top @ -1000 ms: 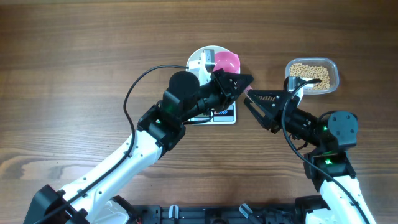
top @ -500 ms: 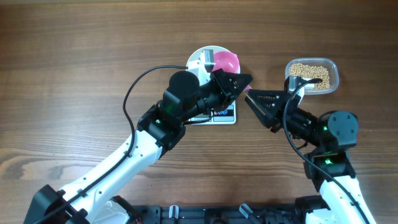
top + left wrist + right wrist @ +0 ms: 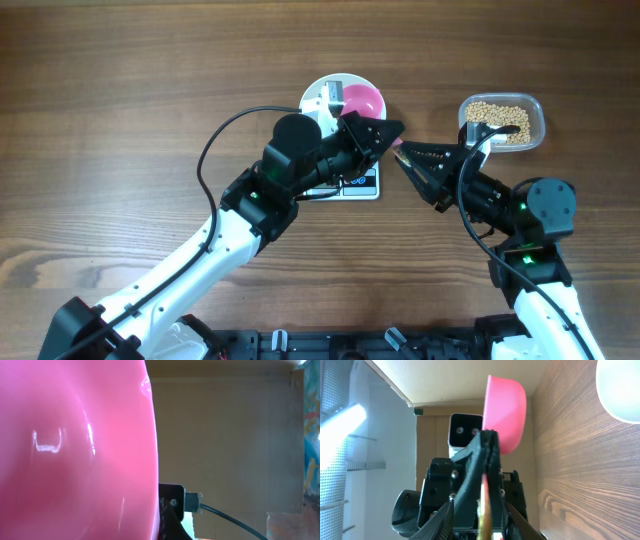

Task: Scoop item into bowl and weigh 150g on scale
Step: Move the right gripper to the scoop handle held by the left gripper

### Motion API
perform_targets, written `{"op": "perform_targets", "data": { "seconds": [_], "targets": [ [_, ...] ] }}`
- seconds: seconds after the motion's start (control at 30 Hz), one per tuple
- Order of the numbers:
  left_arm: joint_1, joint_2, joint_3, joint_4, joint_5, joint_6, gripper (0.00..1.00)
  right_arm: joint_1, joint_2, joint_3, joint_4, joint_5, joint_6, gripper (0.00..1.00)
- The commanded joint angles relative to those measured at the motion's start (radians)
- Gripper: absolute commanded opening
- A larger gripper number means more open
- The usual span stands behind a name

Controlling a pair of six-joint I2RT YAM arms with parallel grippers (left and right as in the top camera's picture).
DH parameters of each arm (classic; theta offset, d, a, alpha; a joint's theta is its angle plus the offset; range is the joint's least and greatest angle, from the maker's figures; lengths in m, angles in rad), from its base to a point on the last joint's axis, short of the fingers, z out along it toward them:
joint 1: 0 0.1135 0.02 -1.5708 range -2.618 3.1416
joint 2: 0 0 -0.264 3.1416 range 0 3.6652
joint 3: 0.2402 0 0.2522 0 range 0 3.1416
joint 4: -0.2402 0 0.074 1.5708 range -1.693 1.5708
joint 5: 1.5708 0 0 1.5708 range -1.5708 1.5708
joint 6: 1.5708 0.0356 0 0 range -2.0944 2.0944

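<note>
the right end effector [image 3: 404,157] has drawn its jaws narrower at the handle end of the pink scoop [image 3: 364,99], though whether they pinch it i cannot tell. on the wooden counter [image 3: 120,80] the white bowl [image 3: 318,92] sits on the scale [image 3: 362,186], and the left end effector [image 3: 393,129] is clamped on the scoop, holding it over the bowl. a clear tub [image 3: 538,112] to the right holds the beans [image 3: 497,120], well apart from the bowl.

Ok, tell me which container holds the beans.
The clear plastic tub on the right, full of beans; the white bowl and the pink scoop show none.
</note>
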Motion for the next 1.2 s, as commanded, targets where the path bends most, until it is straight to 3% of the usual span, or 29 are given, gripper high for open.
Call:
{"op": "perform_targets", "data": {
  "seconds": [0.0,0.43,0.8,1.0,1.17],
  "targets": [
    [-0.009,-0.013,0.014,-0.007,-0.010,-0.002,0.04,0.006,0.007,0.014,0.006,0.017,0.013,0.30],
    [-0.030,-0.013,0.014,-0.007,-0.066,-0.002,0.07,0.006,0.007,0.014,0.006,0.018,0.015,0.27],
    [-0.030,-0.013,0.014,-0.007,-0.065,-0.002,0.07,0.006,0.007,0.014,0.005,0.025,0.014,0.16],
    [-0.030,-0.013,0.014,-0.007,-0.065,-0.002,0.07,0.006,0.008,0.014,-0.008,0.043,0.014,0.05],
    [-0.030,-0.013,0.014,-0.010,-0.065,-0.002,0.08,0.006,0.018,0.014,-0.010,0.047,0.013,0.04]
  ]
}}
